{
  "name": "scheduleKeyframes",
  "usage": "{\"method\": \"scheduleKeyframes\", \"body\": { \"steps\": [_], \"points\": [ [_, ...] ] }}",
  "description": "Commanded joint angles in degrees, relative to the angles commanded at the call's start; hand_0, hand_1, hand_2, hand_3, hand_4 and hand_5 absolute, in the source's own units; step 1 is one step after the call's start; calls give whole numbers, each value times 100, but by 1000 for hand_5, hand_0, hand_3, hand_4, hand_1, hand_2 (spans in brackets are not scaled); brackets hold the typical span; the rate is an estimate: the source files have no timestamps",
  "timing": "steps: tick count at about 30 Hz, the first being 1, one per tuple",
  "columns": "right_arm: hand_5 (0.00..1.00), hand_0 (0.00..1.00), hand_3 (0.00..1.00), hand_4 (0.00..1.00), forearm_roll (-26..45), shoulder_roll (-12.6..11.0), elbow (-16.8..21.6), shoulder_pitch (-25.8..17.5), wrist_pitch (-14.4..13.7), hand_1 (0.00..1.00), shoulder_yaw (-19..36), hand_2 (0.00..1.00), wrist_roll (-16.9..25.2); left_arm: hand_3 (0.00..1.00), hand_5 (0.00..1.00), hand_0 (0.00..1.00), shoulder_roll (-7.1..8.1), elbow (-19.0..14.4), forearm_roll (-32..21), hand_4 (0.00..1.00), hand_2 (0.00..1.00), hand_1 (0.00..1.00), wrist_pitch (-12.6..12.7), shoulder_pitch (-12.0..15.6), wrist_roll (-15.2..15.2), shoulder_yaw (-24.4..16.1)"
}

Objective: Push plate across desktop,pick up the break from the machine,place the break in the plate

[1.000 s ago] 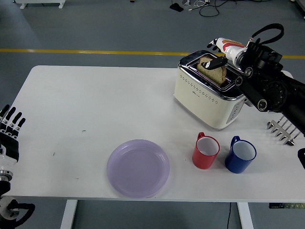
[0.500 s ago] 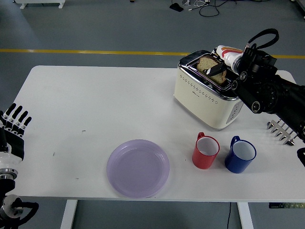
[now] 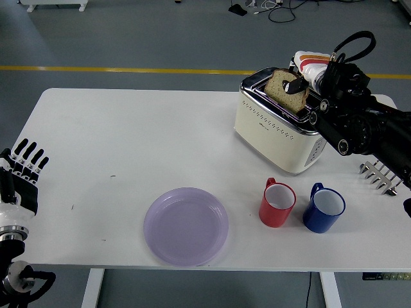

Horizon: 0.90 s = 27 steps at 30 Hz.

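Bread slice [image 3: 286, 90] stood partly out of the top slot of the cream toaster [image 3: 280, 128], which served as the landmark at the right rear of the white table [image 3: 128, 141]. Right hand [image 3: 302, 83] reached in from the toaster's right side, its black fingers [image 3: 294, 83] pinched on the slice's upper edge. Lilac plate [image 3: 186, 226] lay well in front and to the left of the toaster, near the table's front edge. Red mug [image 3: 277, 203] and blue mug [image 3: 324, 208] stood side by side just in front of the toaster. A metal rack [image 3: 381, 175] lay right of the toaster. Left hand [image 3: 19, 179] rested far left of the toaster, over the table's edge, fingers extended upward, holding nothing.
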Motion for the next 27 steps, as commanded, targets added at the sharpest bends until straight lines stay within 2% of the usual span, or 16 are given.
{"method": "scheduleKeyframes", "body": {
  "steps": [5, 6, 9, 14, 15, 17, 18, 20, 24, 27],
  "points": [
    [103, 218, 383, 240, -894, -320, 467, -22, 56, 271, 631, 347, -62, 797, 998, 801, 5, -11, -1, 511, 844, 806, -5, 4, 8, 0],
    [135, 174, 361, 206, -1103, -404, 600, -21, 87, 227, 784, 321, -86, 797, 998, 801, 8, -11, 0, 510, 844, 804, -8, 5, 12, -2],
    [135, 174, 361, 206, -1697, -664, 1053, -20, 227, 227, 1267, 321, -182, 797, 998, 801, 12, -12, -1, 510, 844, 804, -8, 9, 14, -10],
    [166, 141, 356, 208, -2834, -1130, 2104, -125, 363, 206, 2175, 307, -343, 797, 998, 799, 20, -21, 1, 509, 844, 803, -14, 25, 18, -28],
    [166, 141, 356, 208, -2973, -1155, 2302, -132, 367, 206, 2250, 307, -351, 797, 998, 799, 20, -21, 2, 509, 844, 803, -14, 26, 18, -29],
    [166, 141, 356, 208, -3246, -1351, 2786, -219, 403, 206, 2480, 307, -420, 797, 998, 799, 18, -25, 5, 509, 844, 803, -19, 37, 23, -45],
    [176, 113, 350, 205, -3339, -1436, 3047, -266, 422, 154, 2583, 296, -455, 797, 998, 798, 18, -26, 7, 509, 844, 803, -20, 42, 24, -53],
    [176, 113, 350, 205, -3270, -1533, 3494, -355, 474, 154, 2688, 296, -496, 797, 998, 798, 12, -24, 9, 509, 844, 803, -19, 53, 25, -72],
    [170, 88, 336, 220, -2612, -1750, 4462, -620, 621, 138, 2681, 283, -564, 797, 998, 798, -2, -27, 30, 509, 844, 803, -32, 85, 35, -129],
    [170, 88, 336, 220, -1891, -1874, 5204, -870, 927, 138, 2449, 283, -523, 797, 998, 798, -1, -26, 51, 509, 844, 803, -52, 90, 59, -159]
  ]
}}
